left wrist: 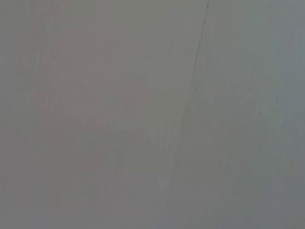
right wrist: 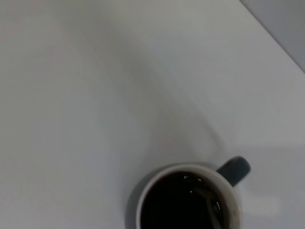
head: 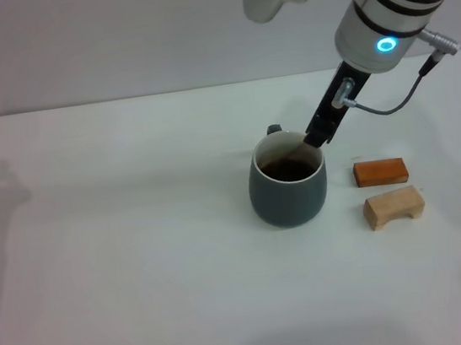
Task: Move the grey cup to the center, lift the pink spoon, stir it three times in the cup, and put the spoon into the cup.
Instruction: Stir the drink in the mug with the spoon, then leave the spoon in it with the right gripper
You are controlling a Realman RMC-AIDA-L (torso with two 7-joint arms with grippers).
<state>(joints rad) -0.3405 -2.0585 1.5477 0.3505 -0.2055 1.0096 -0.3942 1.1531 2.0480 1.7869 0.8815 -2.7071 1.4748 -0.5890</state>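
Head view: the grey cup (head: 288,182) stands upright on the white worktop (head: 123,263), slightly right of the frame's middle, its handle pointing toward the far side. The right arm reaches down from the upper right, and the right pincer (head: 318,136) sits at the cup's far rim; it is nearly closed, holding what seems to be the pink spoon. An orange block (head: 380,171) and a light wooden block (head: 394,206) lie right of the cup, apart from it. The left pincer is out of view.

Left wrist view: only a plain grey surface shows.

Right wrist view: the grey cup (right wrist: 224,179) fills the lower middle, its inside dark, with what may be the pink spoon (right wrist: 212,205) glinting within
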